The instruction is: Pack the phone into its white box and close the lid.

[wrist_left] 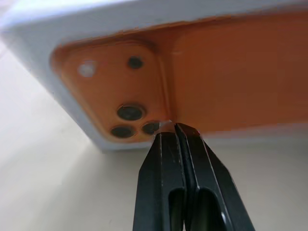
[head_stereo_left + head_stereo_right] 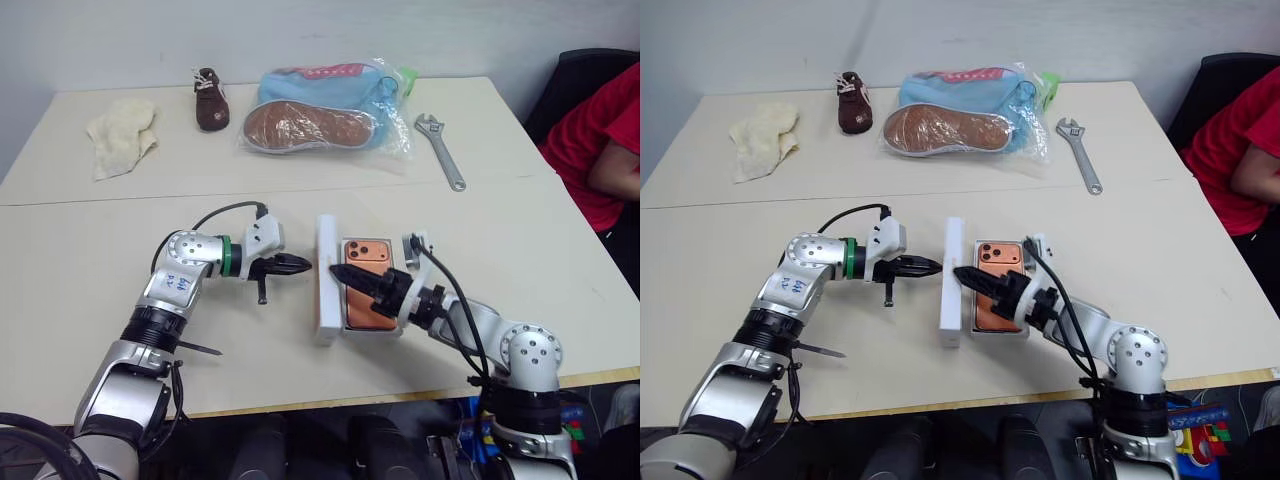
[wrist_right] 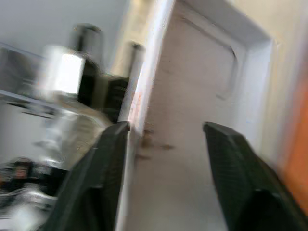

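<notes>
Near the centre of the head views, slightly right of the middle, the phone lies flat, back up, in the white box, its camera block toward the far end. Along the box's left side the lid stands on its long edge, nearly upright, its white inner face turned toward the phone.

The left gripper comes in from the left of the frame, level with the lid's middle. Its two black fingers are pressed together with nothing between them, and the tips sit just beside the lid's outer face. In the left wrist view the closed fingertips point at the printed orange phone on that outer face; whether they touch it cannot be told.

The right gripper reaches from the lower right across the phone toward the lid. In the right wrist view its fingers stand apart, holding nothing, one close beside the lid's top edge and the other over the lid's inner face.

On the table's far half, in the upper part of the frame, lie a cream cloth, a small brown shoe, a bagged pair of shoes and an adjustable wrench. A person in a red top sits at the right edge.
</notes>
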{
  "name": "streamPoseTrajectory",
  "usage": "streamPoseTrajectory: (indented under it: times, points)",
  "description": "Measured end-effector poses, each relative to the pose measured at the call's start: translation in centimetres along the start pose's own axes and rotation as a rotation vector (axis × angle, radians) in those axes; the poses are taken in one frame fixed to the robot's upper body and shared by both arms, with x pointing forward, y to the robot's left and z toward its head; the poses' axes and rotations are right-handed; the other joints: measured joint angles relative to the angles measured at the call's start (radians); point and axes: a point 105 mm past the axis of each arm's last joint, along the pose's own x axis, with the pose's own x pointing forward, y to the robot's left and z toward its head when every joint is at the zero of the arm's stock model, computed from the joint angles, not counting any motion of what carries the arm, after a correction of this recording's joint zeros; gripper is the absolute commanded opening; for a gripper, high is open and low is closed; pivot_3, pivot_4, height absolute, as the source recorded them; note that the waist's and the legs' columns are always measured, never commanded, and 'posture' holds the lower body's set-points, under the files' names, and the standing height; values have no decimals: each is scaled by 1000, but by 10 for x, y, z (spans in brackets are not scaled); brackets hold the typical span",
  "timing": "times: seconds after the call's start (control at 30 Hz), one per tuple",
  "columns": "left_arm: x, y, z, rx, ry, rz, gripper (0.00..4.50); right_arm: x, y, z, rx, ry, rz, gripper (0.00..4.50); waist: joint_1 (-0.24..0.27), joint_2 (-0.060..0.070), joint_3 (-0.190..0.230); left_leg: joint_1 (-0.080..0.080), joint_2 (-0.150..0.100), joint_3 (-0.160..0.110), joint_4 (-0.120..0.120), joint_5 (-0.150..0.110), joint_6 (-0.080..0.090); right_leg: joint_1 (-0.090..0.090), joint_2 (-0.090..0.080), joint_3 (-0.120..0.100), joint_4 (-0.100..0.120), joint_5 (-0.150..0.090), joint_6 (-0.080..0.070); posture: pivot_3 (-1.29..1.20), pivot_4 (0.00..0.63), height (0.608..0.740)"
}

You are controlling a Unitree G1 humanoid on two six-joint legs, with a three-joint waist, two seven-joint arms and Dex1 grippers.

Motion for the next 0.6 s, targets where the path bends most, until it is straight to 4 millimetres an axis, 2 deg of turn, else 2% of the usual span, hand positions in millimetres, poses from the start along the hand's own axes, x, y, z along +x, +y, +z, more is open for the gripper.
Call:
streamPoseTrajectory:
  times: [0.03,0.17,0.23,0.33,0.43,0.53,0.6]
  points:
    - [1,-1,1,2,-1,-7,0,-5,-2,1,-28,4,-21,3822,0,0,0,0,0,0,0,0,0,0,0,0,0,0,0,0,150,740]
    - [8,0,5,14,-13,-28,0,-25,-7,7,-133,16,-91,3822,3,0,0,0,0,0,0,0,0,0,1,0,-1,0,0,0,150,740]
    - [18,-1,12,27,-36,-46,0,-41,-7,5,-208,57,-112,3822,10,1,1,-1,0,0,1,0,1,0,0,0,-2,0,0,0,150,740]
    - [28,-2,16,28,-58,-62,0,-67,1,15,-336,76,-122,3822,18,1,1,-4,0,-1,6,-2,3,1,1,-2,-2,0,1,0,150,740]
    - [46,-4,27,37,-97,-82,0,-85,11,11,-439,139,-98,3822,27,1,1,-6,0,0,12,-4,7,1,1,-2,-3,1,2,0,150,740]
    - [60,-6,37,57,-128,-97,0,-95,17,3,-525,208,-70,3207,28,1,1,-8,0,0,15,-5,8,1,1,-1,-3,2,5,0,150,740]
    - [62,-5,42,65,-138,-100,0,-99,17,-3,-565,254,-56,2541,27,1,1,-8,0,1,16,-5,9,1,1,-1,-3,2,5,0,150,740]
